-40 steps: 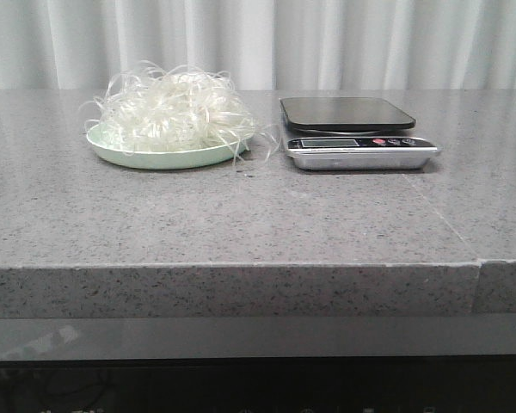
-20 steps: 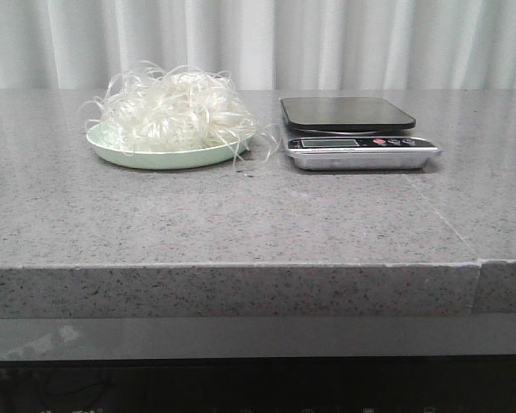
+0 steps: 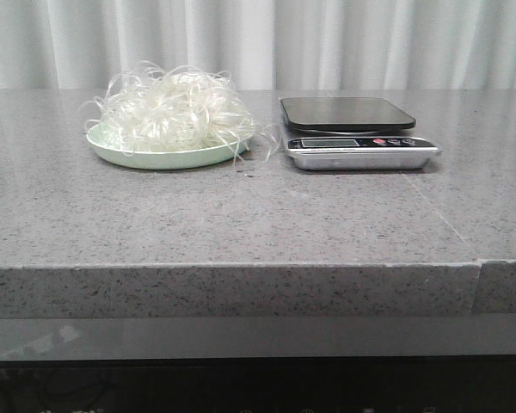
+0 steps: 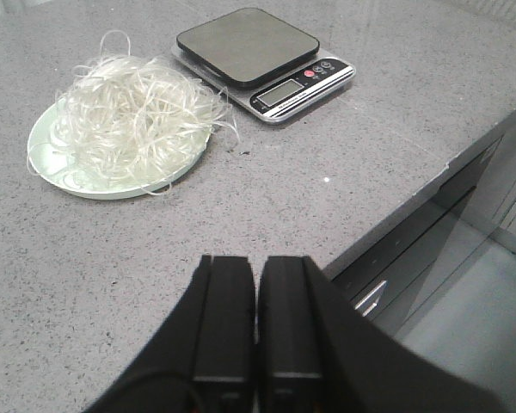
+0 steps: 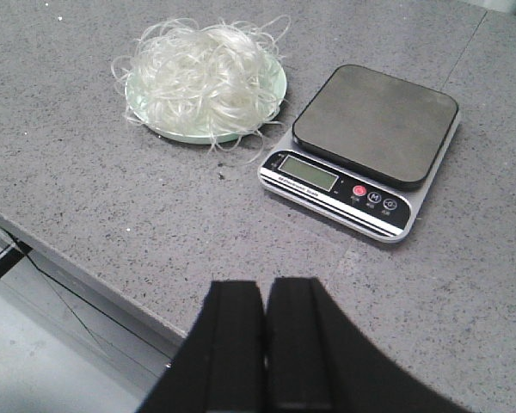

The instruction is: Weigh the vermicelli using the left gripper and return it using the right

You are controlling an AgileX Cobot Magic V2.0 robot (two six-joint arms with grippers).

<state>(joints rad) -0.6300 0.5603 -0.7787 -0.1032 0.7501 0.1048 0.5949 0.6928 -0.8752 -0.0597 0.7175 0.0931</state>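
The vermicelli is a loose whitish nest heaped on a pale green plate at the back left of the table. It also shows in the left wrist view and the right wrist view. A kitchen scale with a dark pan stands to the plate's right, nothing on it. My left gripper is shut and empty, near the table's front edge, well short of the plate. My right gripper is shut and empty, near the front edge, short of the scale. Neither gripper shows in the front view.
The grey speckled stone table has a seam at the right. A white curtain hangs behind. Below the front edge are dark cabinet fronts.
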